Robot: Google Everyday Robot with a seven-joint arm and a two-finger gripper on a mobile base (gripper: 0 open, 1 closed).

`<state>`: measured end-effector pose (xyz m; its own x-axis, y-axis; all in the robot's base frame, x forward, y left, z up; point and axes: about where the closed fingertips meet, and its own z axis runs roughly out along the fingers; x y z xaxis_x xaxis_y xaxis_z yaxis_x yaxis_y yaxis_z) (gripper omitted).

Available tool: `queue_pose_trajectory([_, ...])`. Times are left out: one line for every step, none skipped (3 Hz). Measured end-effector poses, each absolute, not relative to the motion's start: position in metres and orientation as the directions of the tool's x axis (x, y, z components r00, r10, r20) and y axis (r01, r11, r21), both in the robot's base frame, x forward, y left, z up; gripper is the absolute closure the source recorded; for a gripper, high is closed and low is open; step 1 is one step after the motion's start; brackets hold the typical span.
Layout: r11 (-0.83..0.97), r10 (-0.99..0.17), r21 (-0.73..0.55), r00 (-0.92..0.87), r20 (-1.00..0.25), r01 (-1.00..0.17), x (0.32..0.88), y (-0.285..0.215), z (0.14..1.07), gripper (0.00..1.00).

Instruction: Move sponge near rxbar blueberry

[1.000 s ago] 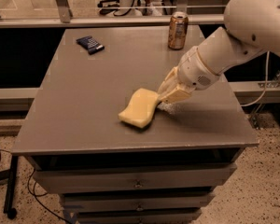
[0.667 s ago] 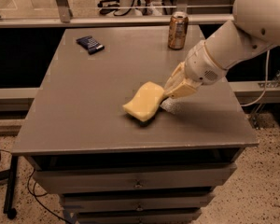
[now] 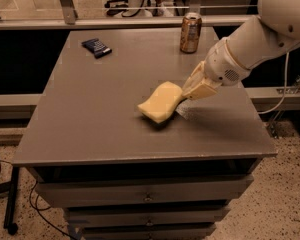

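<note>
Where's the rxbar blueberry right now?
Camera view: the rxbar blueberry lies far-left on the table, left of the can; the tool grips the sponge mid-table.

The grey table [image 3: 90, 129] carries 3 loose things: 1 pale yellow sponge [image 3: 161, 102], 1 dark blue rxbar blueberry [image 3: 96, 47] and 1 copper drink can [image 3: 190, 32]. There is 1 robot arm [image 3: 252, 41] with 1 cream gripper [image 3: 184, 98], which sits at the sponge's right end, clamped on it.
</note>
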<state>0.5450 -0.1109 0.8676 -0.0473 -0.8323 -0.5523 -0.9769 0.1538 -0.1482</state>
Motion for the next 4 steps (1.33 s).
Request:
queue_pose_trajectory([0.179,-0.807,-0.201,-0.027,-0.589,-0.963,0.565,-0.096,0.878,1.0])
queue_pose_trajectory([0.253,-0.779,-0.277,-0.025,-0.626,-0.927,0.613,-0.079,0.894,1.0])
queue_pose_trajectory([0.351,-0.749,-0.327,-0.054,-0.661,-0.877,0.682,-0.061,0.907,1.0])
queue_pose_trajectory([0.419,-0.731,-0.345,-0.086,-0.677,-0.84,0.739,-0.047,0.909,1.0])
